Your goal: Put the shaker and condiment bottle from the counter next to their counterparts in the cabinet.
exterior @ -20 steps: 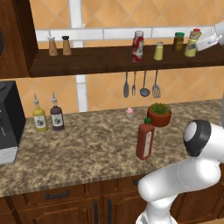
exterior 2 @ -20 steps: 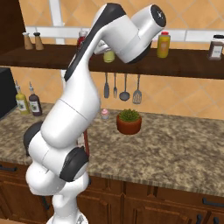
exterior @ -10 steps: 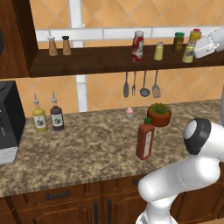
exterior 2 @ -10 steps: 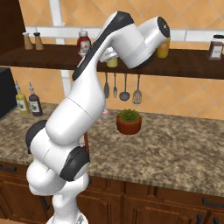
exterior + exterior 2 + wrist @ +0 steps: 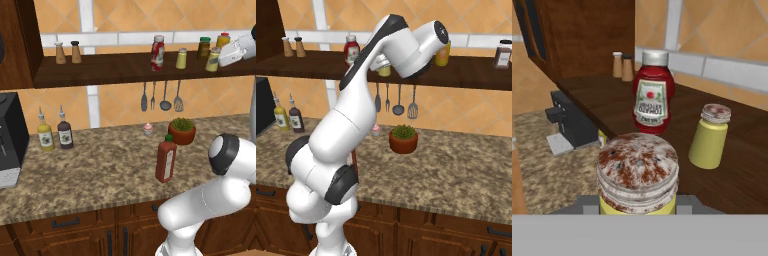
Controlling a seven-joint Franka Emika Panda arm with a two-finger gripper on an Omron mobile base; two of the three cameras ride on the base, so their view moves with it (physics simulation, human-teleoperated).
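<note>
Up at the cabinet [image 5: 125,70], the gripper [image 5: 226,54] held the shaker [image 5: 637,175] clamped between its jaws beside its twin [image 5: 709,136] and ought to lower it gently, upright, while the condiment bottle [image 5: 166,159] waited on the counter [image 5: 100,170].

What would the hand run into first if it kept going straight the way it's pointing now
Holding the shaker, the hand points along the cabinet shelf. Probably first comes the red white-capped bottle, nearly dead ahead; the twin shaker sits off to one side. Depth is unclear.
</note>
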